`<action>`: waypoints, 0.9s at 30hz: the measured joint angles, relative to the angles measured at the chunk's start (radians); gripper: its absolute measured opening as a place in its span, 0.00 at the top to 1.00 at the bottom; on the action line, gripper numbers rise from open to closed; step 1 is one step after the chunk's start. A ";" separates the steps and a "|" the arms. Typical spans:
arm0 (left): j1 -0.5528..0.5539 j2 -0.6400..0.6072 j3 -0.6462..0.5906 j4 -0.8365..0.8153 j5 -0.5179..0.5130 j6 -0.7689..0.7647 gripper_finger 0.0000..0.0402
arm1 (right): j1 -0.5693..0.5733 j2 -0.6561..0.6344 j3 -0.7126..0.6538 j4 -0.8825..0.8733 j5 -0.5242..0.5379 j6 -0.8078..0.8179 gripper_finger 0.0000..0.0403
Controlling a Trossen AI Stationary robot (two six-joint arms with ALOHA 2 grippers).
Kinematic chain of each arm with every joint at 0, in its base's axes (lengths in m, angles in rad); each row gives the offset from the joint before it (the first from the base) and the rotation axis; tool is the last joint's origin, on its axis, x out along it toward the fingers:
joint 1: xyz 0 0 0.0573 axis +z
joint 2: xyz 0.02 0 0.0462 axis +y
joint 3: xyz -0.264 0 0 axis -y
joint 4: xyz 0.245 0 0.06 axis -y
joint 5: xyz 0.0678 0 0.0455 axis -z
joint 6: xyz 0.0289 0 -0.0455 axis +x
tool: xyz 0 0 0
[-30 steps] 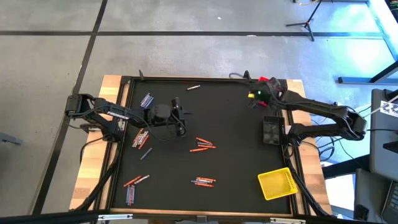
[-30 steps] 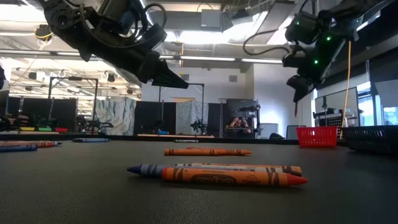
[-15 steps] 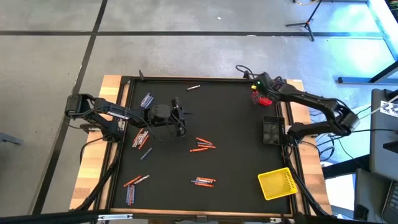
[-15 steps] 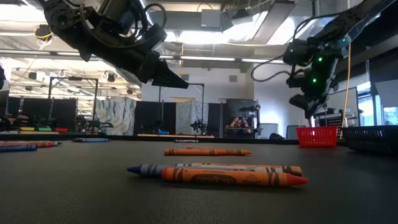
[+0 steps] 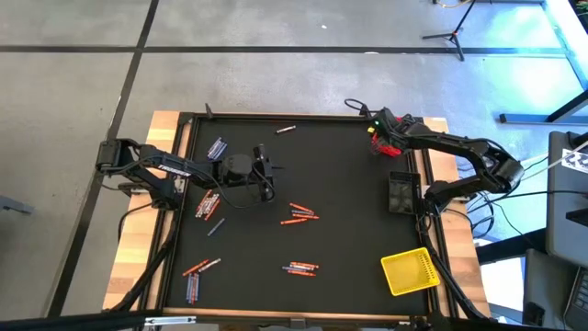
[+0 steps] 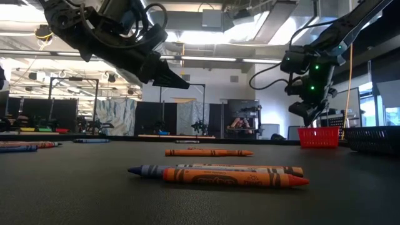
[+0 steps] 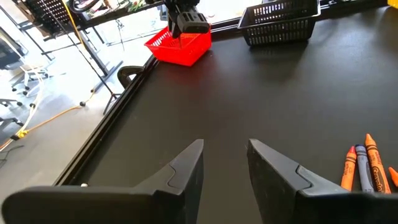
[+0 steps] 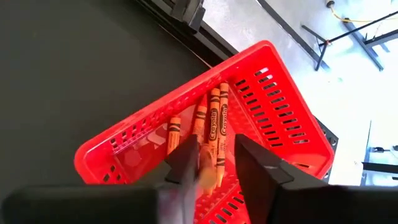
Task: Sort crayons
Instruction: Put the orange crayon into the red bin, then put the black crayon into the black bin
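Note:
Crayons lie scattered on the black table: an orange cluster (image 5: 299, 213) at the middle, a mixed one (image 5: 300, 268) nearer, and more at the left (image 5: 208, 203). Several orange crayons (image 8: 211, 121) lie flat inside the red bin (image 8: 273, 68) at the far right corner. My right gripper (image 8: 214, 162) hangs just above that bin, pointing steeply down, open. A blurred orange crayon (image 8: 208, 177) shows in the gap between its fingers. My left gripper (image 7: 225, 158) hovers open over the table's left middle (image 5: 268, 179) with nothing between its fingers.
A black bin (image 5: 402, 191) stands at the right edge and a yellow bin (image 5: 409, 271) at the near right. Close to the low camera lie a blue and an orange crayon (image 6: 219, 175). The middle of the far half of the table is bare.
My right gripper has sunk toward the red bin and tipped to point more steeply down; it now hangs right over the bin.

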 joint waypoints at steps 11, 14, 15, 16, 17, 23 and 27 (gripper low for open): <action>0.000 0.000 0.000 0.015 0.000 0.002 0.71 | 0.098 -0.130 0.000 0.017 -0.008 -0.020 0.62; 0.000 0.000 0.000 0.044 0.000 0.040 0.71 | 0.165 -0.180 0.000 0.071 -0.064 -0.021 0.63; -0.002 0.000 0.000 0.054 0.000 0.056 0.71 | 0.187 -0.193 0.000 0.102 -0.096 -0.023 0.63; -0.005 0.000 0.000 0.058 -0.001 0.069 0.71 | 0.210 -0.203 0.000 0.142 -0.135 -0.024 0.63; -0.007 -0.001 0.000 0.059 -0.001 0.077 0.71 | 0.232 -0.207 0.000 0.180 -0.181 -0.025 0.63; -0.012 -0.001 0.000 0.059 -0.001 0.080 0.71 | 0.342 -0.188 0.001 0.433 -0.379 -0.057 0.62; -0.012 -0.001 0.000 0.058 -0.001 0.079 0.71 | 0.398 -0.153 0.001 0.586 -0.444 -0.096 0.62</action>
